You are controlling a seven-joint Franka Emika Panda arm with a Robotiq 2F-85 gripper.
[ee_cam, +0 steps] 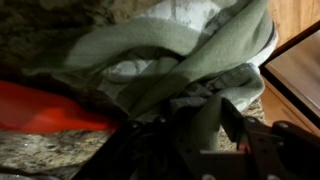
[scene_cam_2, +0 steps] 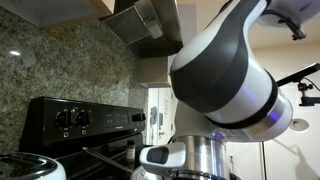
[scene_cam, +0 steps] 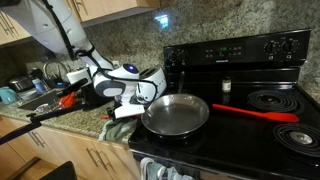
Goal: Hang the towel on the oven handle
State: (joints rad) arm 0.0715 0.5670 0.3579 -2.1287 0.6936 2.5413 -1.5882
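Note:
The towel (ee_cam: 170, 50) is a crumpled grey-green cloth on the granite counter, left of the stove. In an exterior view it shows as a small heap (scene_cam: 119, 129) under the arm's white wrist. My gripper (ee_cam: 205, 135) is down on it, with a fold of the cloth lying between the two dark fingers; in that exterior view the gripper (scene_cam: 125, 113) sits low over the counter beside the pan. The oven handle is not clearly visible; only the top of the oven front (scene_cam: 160, 168) shows at the bottom edge.
A steel frying pan (scene_cam: 176, 114) sits on the black stove, right next to the gripper. Clutter and a sink (scene_cam: 40, 95) lie to the left. The arm (scene_cam_2: 225, 80) blocks most of an exterior view.

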